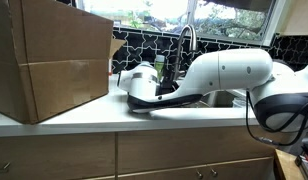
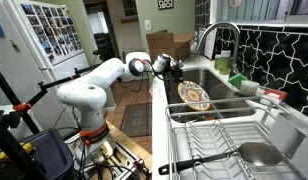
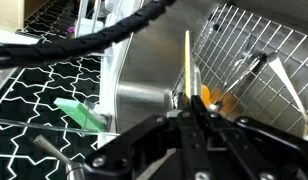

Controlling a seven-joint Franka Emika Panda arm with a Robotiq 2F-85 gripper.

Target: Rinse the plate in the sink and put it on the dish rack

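Observation:
A plate with an orange and yellow pattern (image 2: 195, 96) hangs tilted over the steel sink (image 2: 222, 92). In the wrist view it shows edge-on as a thin upright line (image 3: 187, 55). My gripper (image 3: 190, 102) is shut on the plate's edge. In an exterior view the gripper (image 2: 178, 74) is at the far end of the sink, with the faucet (image 2: 220, 38) to its right. In an exterior view the arm (image 1: 219, 75) reaches over the counter into the sink and hides both gripper and plate.
A wire dish rack (image 2: 229, 128) stands in front of the sink and holds a large metal spoon (image 2: 260, 153). A cardboard box (image 1: 49, 55) sits on the counter. A green bottle (image 2: 223, 63) stands by the faucet. A green sponge (image 3: 80, 113) lies beside the sink wall.

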